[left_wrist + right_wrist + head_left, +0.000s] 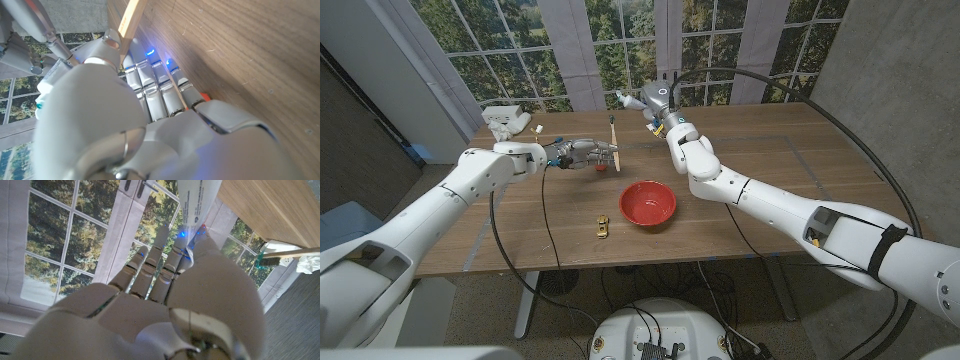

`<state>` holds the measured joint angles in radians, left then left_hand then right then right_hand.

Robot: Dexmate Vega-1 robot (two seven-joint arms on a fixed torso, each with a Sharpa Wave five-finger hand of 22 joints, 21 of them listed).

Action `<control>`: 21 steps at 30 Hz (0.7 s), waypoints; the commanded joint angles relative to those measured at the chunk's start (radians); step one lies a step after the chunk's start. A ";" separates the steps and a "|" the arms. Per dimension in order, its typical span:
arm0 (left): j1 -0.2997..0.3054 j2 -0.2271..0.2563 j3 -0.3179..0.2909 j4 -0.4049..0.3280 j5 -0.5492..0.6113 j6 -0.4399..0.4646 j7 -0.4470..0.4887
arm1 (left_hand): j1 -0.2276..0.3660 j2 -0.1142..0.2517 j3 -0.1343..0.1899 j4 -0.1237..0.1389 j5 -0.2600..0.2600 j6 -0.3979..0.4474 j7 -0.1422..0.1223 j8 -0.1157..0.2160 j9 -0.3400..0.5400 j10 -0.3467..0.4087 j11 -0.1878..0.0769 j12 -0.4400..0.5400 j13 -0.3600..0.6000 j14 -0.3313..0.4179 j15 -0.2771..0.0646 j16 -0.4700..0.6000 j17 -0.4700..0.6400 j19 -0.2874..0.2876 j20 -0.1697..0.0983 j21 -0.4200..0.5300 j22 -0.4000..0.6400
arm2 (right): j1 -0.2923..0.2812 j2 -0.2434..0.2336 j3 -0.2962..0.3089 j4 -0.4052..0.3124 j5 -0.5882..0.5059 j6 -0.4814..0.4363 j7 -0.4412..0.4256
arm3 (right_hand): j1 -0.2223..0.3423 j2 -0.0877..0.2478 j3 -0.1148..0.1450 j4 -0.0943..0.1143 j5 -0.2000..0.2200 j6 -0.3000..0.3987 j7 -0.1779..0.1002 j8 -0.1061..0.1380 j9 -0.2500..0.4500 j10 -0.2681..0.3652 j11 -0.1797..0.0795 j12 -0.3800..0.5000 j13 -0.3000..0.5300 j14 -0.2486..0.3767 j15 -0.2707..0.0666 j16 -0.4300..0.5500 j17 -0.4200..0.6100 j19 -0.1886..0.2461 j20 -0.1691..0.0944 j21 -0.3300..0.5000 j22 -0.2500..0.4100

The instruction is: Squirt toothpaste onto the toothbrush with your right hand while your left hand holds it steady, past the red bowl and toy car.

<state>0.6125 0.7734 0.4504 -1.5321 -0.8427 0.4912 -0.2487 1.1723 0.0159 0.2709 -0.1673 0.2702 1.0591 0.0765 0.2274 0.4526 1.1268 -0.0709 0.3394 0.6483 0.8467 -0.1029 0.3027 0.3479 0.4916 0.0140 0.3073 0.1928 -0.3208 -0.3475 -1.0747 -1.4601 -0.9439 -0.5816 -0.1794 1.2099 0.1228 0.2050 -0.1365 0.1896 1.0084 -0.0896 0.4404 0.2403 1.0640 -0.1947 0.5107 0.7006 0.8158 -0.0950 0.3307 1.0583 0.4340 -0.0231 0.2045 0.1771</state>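
Observation:
My left hand [582, 155] grips a wooden toothbrush [615, 147] by its handle beyond the red bowl [647, 203] and the yellow toy car [603, 226]. The brush stands nearly upright, head up. In the left wrist view the wooden handle [131, 17] rises out of my curled fingers [155, 90]. My right hand [662, 108] holds a white toothpaste tube [632, 100] at the far side of the table, its tip pointing toward the brush head but a little apart from it. The right wrist view has the tube [197, 200] above my hand [175, 290] and the toothbrush [290, 255] off to the side.
A crumpled white cloth [506, 120] lies at the table's far left corner. Black cables [545, 215] hang over the table's front edge. Windows stand close behind the table. Bare wood [790, 150] lies to the right of my right arm.

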 commanded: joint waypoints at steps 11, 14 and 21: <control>-0.007 0.001 0.003 -0.001 0.004 0.009 -0.002 | 0.097 0.105 0.009 -0.004 0.006 0.006 -0.005 0.003 0.001 0.076 -0.070 0.004 0.005 0.004 -0.130 -0.006 0.003 -0.004 -0.006 0.006 0.004 | -0.007 0.000 0.068 -0.040 0.162 0.028 0.069 | -0.080 -0.010 0.015 0.019 -0.012 -0.098 -0.025 -0.037 -0.004 -0.098 0.021 -0.094 -0.056 -0.070 -0.099 -0.103 -0.097 0.010 0.023 0.007 0.002; -0.008 0.003 0.003 -0.003 0.004 0.011 -0.001 | 0.097 0.105 0.009 -0.004 0.006 0.006 -0.004 0.003 0.001 0.075 -0.069 0.004 0.006 0.004 -0.130 -0.006 0.004 -0.004 -0.006 0.006 0.004 | -0.007 -0.001 0.074 -0.042 0.180 0.029 0.071 | -0.090 -0.013 0.011 0.020 -0.013 -0.107 -0.024 -0.041 -0.004 -0.107 0.023 -0.103 -0.060 -0.073 -0.097 -0.106 -0.104 0.009 0.026 0.006 0.003; -0.004 0.006 0.001 -0.010 0.003 0.012 0.001 | 0.098 0.105 0.010 -0.005 0.006 0.006 -0.004 0.002 0.000 0.076 -0.069 0.004 0.007 0.005 -0.131 -0.005 0.006 -0.003 -0.006 0.007 0.004 | -0.006 -0.009 0.078 -0.058 0.209 0.020 0.087 | -0.116 -0.022 0.001 0.023 -0.011 -0.133 -0.021 -0.052 -0.007 -0.152 0.028 -0.143 -0.077 -0.091 -0.096 -0.119 -0.129 0.008 0.031 0.005 0.003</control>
<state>0.6059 0.7749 0.4534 -1.5324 -0.8397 0.4982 -0.2501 1.1723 0.0159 0.2748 -0.1714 0.2695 1.0591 0.0764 0.2272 0.4494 1.1268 -0.0708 0.3405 0.6515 0.8466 -0.1028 0.3027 0.3506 0.4862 0.0087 0.3073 0.1928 -0.3274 -0.3491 -1.0107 -1.4995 -0.7874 -0.5583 -0.1148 1.1052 0.1029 0.2110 -0.1159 0.1780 0.8868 -0.1110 0.3907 0.2322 0.9179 -0.1665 0.3744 0.6259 0.7335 -0.0768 0.2199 0.9342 0.4389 0.0004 0.2045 0.1771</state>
